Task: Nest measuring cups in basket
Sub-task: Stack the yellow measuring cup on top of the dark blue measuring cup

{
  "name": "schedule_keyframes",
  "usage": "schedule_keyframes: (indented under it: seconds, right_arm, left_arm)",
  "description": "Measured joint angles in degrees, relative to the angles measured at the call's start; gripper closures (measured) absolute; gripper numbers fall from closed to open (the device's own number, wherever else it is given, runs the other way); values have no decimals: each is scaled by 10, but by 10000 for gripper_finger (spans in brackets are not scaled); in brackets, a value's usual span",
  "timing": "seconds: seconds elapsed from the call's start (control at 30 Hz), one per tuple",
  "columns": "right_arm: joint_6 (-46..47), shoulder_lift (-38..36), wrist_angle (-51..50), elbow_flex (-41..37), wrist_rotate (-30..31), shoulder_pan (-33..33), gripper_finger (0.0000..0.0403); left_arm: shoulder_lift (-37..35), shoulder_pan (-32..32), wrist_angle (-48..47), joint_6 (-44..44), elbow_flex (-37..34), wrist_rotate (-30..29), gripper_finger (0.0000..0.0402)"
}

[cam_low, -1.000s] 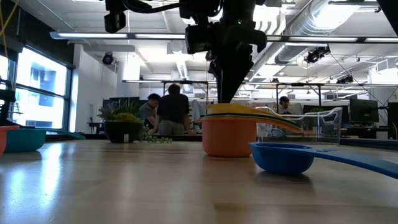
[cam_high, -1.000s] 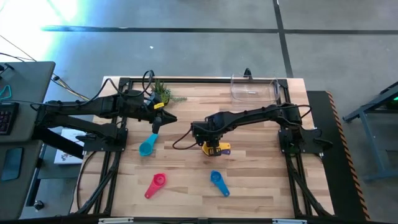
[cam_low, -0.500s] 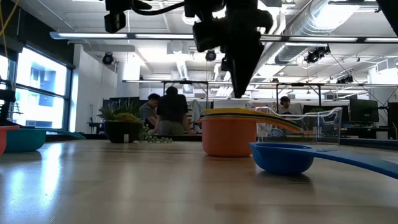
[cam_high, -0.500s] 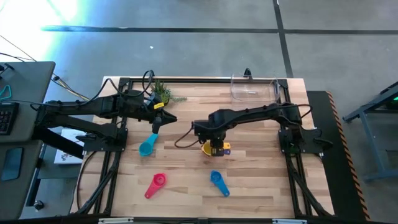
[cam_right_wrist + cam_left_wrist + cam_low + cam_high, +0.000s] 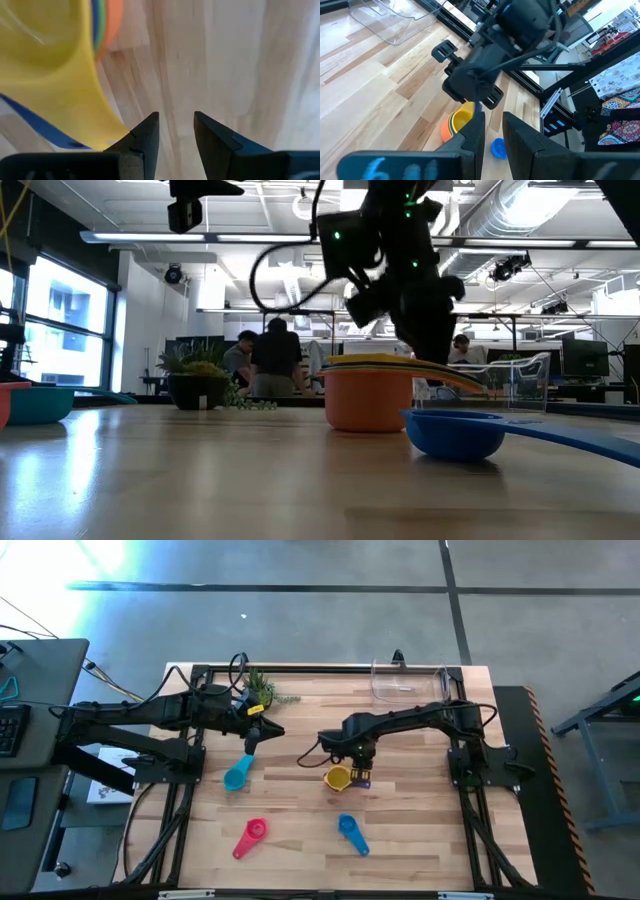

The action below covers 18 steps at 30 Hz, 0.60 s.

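Observation:
A stack of nested measuring cups, yellow on top and orange outermost, stands on the wooden table, with its handles pointing toward the right edge. My right gripper points down just beside the yellow handle, open by a narrow gap with only bare wood between its fingers. Teal, pink and blue cups lie singly on the table. The clear basket stands at the far right. My left gripper hovers high over the left side, open and holding nothing.
A small potted plant stands at the far left, near my left arm. The black frame rails run along the table's sides. People stand in the room beyond the table's far edge.
My right gripper has left its place over the cup stack. It has gone toward the table's right and far edges, sunk lower and rolled at the wrist. It now stands by the stack's handles. The stack has stayed where it was.

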Motion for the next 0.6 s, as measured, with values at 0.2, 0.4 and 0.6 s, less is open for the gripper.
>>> schedule_keyframes:
  seconds: [0.2,0.4,0.6]
  right_arm:
    - [-1,0,-9,-11,-5,13,288]
    - [0,0,-16,1,-5,26,288]
    - [11,0,-35,2,-25,37,288]
  left_arm:
    - [0,0,0,0,0,0,344]
    - [0,0,0,0,0,0,344]
    - [0,0,0,0,0,0,344]
